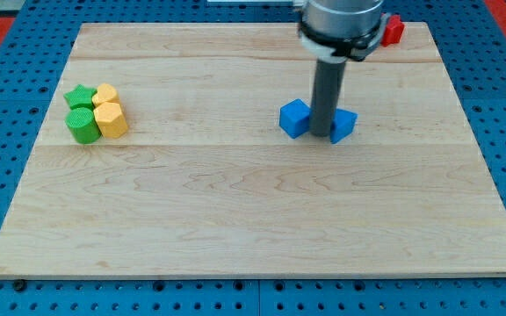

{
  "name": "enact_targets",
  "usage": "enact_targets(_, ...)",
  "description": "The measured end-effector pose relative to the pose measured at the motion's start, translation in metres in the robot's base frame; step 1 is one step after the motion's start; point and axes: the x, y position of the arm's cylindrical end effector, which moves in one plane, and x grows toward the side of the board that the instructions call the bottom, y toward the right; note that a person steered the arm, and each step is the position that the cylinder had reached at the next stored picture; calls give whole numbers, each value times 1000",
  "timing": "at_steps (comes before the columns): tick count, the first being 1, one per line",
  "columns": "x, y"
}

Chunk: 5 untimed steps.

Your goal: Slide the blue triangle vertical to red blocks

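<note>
My tip point(321, 134) stands on the board right of centre, between two blue blocks. The blue cube point(294, 118) is just to its left. The blue triangle point(343, 125) is just to its right, touching or nearly touching the rod, partly hidden by it. A red block point(393, 30) shows at the view's top right corner of the board, partly hidden behind the arm's body. Whether more red blocks lie behind the arm cannot be told.
At the view's left sits a tight cluster: a green star point(79, 96), a yellow block point(105, 94), a green cylinder point(83, 125) and a yellow hexagonal block point(111, 119). The wooden board point(253, 219) lies on a blue pegboard.
</note>
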Motion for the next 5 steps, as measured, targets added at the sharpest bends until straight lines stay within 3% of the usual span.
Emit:
enact_targets(2,6,-3)
enact_targets(4,-8,47)
enact_targets(5,10,45)
